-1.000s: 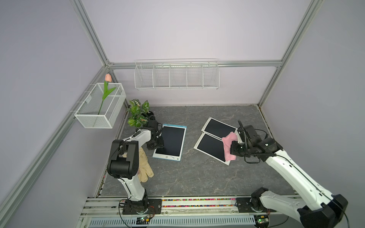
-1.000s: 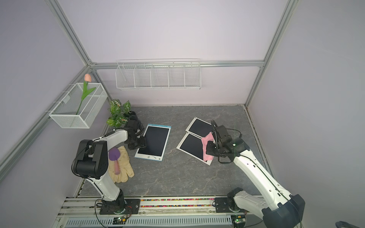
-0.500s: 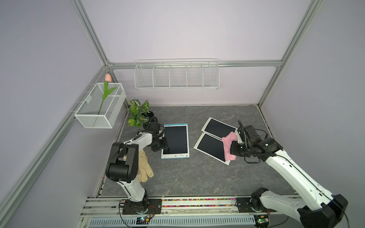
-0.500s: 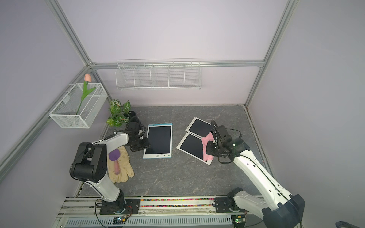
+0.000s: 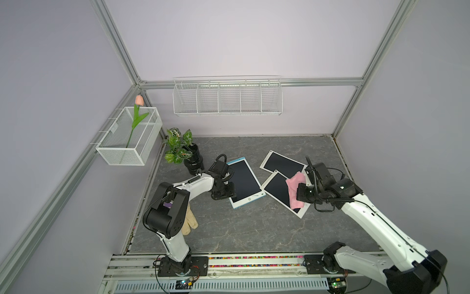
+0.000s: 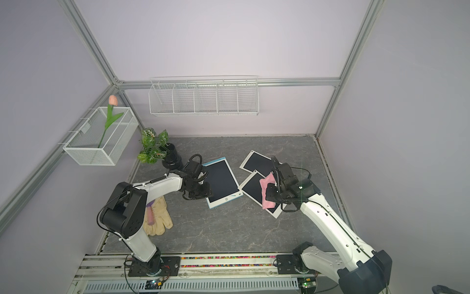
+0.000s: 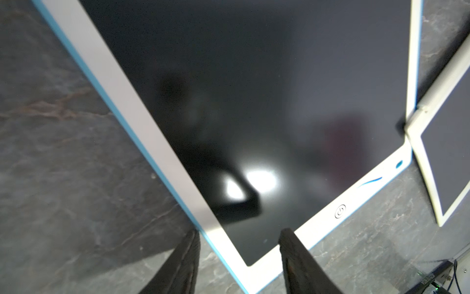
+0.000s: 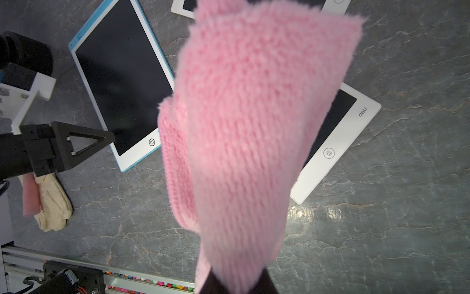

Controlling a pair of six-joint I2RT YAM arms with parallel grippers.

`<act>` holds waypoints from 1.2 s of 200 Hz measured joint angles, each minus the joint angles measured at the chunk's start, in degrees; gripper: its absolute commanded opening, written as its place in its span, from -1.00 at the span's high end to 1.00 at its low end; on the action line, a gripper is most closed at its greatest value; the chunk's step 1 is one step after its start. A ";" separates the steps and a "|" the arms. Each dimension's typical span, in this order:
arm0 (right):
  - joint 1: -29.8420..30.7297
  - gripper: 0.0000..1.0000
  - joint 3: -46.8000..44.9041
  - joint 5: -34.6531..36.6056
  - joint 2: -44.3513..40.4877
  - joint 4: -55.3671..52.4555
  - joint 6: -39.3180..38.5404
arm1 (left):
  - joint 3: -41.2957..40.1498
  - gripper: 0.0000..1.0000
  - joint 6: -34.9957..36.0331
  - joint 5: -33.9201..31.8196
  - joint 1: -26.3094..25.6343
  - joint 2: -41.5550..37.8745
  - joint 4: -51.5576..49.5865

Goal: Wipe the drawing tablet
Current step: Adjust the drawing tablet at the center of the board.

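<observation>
Pink fluffy cloth (image 8: 244, 127) is pinched tight in the right hand (image 8: 232, 285). Below it, a white drawing tablet (image 8: 338, 137) lies on the gray table (image 8: 381, 229). Farther off, the left hand (image 7: 241, 233) holds its fingers apart over a corner of the blue-edged tablet (image 7: 254, 89).

Both top views bright and evenly lit, only faint soft shadows on the table (image 5: 254, 224), slight wide-angle bend toward edges. Left wrist view smeared and soft, white glare patch on the blue-edged tablet (image 7: 241, 101) screen. Right wrist view: pink cloth (image 8: 254, 127) blurry near lens, table behind sharp.
</observation>
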 measured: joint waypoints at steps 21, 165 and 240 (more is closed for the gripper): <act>0.42 0.86 -1.14 0.07 0.24 0.68 0.20 | 6.51 -0.09 0.44 -3.61 0.04 0.00 -6.27; 15.37 0.86 2.21 3.21 15.85 7.41 6.78 | 67.84 0.21 4.50 -20.83 8.48 41.09 -21.94; 15.37 0.86 2.23 4.15 14.10 5.44 7.93 | 67.43 0.31 3.82 -19.74 7.69 44.02 -21.70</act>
